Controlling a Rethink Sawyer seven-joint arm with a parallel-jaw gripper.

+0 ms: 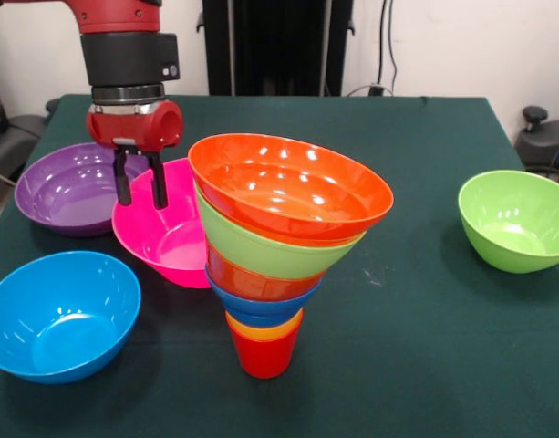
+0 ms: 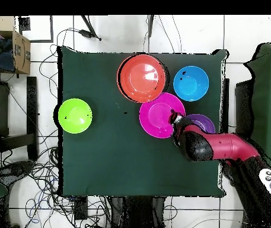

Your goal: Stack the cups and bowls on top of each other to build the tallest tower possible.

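The tower [image 1: 265,274] stands at the table's front middle: red cup [image 1: 263,358] lowest, then orange cup [image 1: 263,327], small blue bowl [image 1: 261,304], small orange-red bowl [image 1: 247,278], a lime green bowl [image 1: 261,248] and the large orange-red bowl [image 1: 288,187] on top. From overhead only the top bowl [image 2: 142,78] shows. My gripper [image 1: 139,190] is open over the far left rim of the pink bowl [image 1: 170,242], one finger on each side of the rim. The purple bowl [image 1: 65,187] lies just behind it. In the overhead view the gripper [image 2: 176,120] sits between the pink [image 2: 156,116] and purple [image 2: 206,122] bowls.
A light blue bowl [image 1: 58,315] sits at the front left, also seen from overhead [image 2: 191,83]. A second lime green bowl [image 1: 516,221] sits alone at the left, overhead [image 2: 75,115]. The green tablecloth [image 1: 425,347] covers the table. Cables lie on the floor around it.
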